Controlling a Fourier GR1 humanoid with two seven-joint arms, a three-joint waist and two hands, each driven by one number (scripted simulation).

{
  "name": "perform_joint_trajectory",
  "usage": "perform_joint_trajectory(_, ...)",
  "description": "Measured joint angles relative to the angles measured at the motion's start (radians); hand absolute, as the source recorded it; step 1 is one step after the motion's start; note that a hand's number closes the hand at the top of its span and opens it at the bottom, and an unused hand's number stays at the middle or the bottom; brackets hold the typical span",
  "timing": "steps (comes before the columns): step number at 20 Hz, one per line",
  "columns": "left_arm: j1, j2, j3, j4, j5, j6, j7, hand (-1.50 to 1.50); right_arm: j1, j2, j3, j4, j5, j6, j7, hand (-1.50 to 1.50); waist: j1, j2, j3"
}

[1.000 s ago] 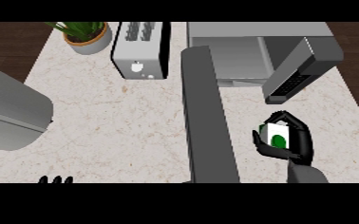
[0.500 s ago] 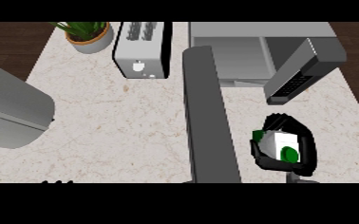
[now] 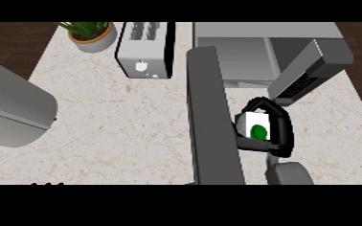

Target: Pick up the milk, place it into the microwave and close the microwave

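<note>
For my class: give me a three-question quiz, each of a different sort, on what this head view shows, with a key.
1. True or false: the microwave door is shut.
2. Which hand holds the milk? A) left B) right C) neither
3. Fill in: to the left of the toaster, in the counter's far corner, stands a potted ____.

Key:
1. False; the door stands swung open in the middle of the view.
2. B; the right hand is curled round the carton, in front of the open microwave. Only the fingertips of the left hand show at the lower left edge.
3. plant.
</note>
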Motion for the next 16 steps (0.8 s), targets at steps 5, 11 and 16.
perform_joint_trajectory(5,-0.026,0.006,0.030,0.027,0.018,-0.008,0.004,-1.50,-0.144,0.001,0.009,0.154,0.020,-0.093,0.018,1.50,0.004,0.001,0.000)
perform_joint_trajectory(11,-0.007,0.018,0.035,0.010,0.022,-0.024,0.003,-1.50,-0.329,0.000,-0.064,0.416,0.032,-0.153,-0.001,1.50,0.012,0.004,0.001)
perform_joint_trajectory(16,-0.015,0.017,0.042,0.005,0.023,-0.017,0.019,-1.50,-0.484,-0.007,-0.153,0.657,0.006,-0.167,-0.076,1.50,0.018,0.007,0.001)
